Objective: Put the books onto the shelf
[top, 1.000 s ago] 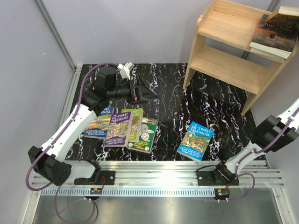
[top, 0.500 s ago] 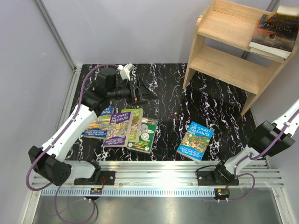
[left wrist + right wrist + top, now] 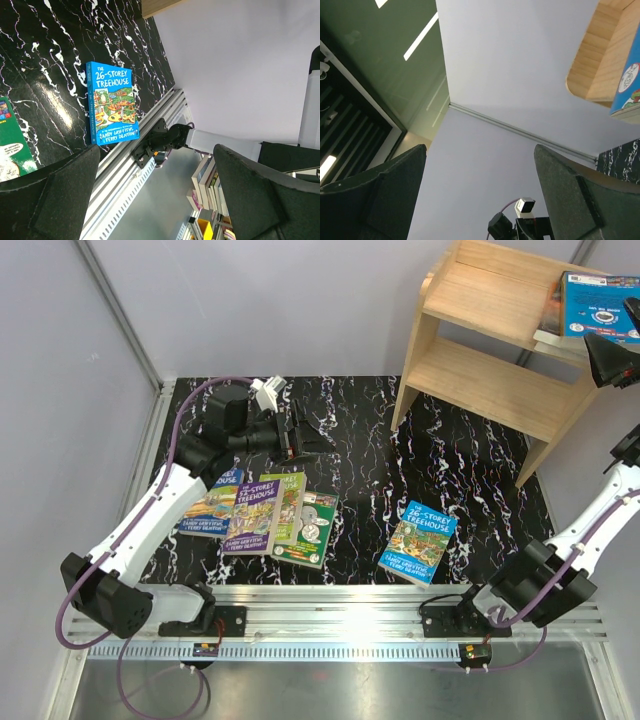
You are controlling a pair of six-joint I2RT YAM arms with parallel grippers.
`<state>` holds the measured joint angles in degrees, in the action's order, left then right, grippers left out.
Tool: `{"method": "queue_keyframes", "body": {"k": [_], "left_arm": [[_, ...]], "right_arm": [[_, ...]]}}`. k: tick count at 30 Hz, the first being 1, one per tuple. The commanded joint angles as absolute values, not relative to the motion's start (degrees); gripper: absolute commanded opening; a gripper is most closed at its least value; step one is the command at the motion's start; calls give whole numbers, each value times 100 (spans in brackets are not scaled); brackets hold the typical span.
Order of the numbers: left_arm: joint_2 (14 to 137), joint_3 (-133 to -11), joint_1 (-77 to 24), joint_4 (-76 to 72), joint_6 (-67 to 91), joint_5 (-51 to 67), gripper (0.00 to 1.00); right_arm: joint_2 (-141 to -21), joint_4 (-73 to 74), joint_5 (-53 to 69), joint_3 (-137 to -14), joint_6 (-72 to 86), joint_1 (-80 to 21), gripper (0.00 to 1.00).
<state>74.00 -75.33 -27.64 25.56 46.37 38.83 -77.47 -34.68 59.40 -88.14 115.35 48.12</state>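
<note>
Above the black table [image 3: 470,470], left claw [image 3: 305,435] spread empty, right claw [image 3: 610,358] released near blue book [image 3: 598,302] on shelf [image 3: 480,340]

The light wooden two-tier shelf [image 3: 490,335] stands at the far right of the counter [image 3: 450,460], with a blue-covered book [image 3: 598,302] resting at the right end of its top tier over a darker book [image 3: 551,316]. A blue 26-Storey Treehouse [image 3: 420,541] lies face up alone near the front edge, and four overlapping paperbacks [image 3: 265,515], purple and green, lie fanned out to its left
</note>
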Motion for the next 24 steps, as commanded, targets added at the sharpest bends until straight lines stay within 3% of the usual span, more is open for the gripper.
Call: {"method": "queue_keyframes", "body": {"k": [1, 6, 10, 15, 18, 22, 24], "left_arm": [[7286, -7462, -2725, 2285, 4632, 4069, 99], [7269, -7436, -2733, 2303, 4623, 4096, 99], [7199, -7444, -2716, 2425, 4544, 4069, 99], [7102, -7374, -2663, 2470, 4517, 4060, 99], [7110, -7400, -2654, 2452, 4526, 4087, 99], [7137, -7444, -2637, 2417, 4535, 4096, 99], [7154, -7453, -2619, 2391, 4544, 4122, 99]], "right_arm": [[-7796, -3867, 6336, -9043, 14090, 4825, 95], [-7866, -3315, 6433, -9149, 13449, 4834, 90], [-7980, -2015, 6784, -9422, 12088, 4843, 86], [-8296, -1777, 6829, -9763, 11849, 5000, 83], [-8525, -654, 6908, -10369, 11006, 5080, 82], [-8885, 2300, 6786, -11467, 8881, 5177, 82], [-9061, 3090, 6514, -12040, 8256, 5177, 82]]}}
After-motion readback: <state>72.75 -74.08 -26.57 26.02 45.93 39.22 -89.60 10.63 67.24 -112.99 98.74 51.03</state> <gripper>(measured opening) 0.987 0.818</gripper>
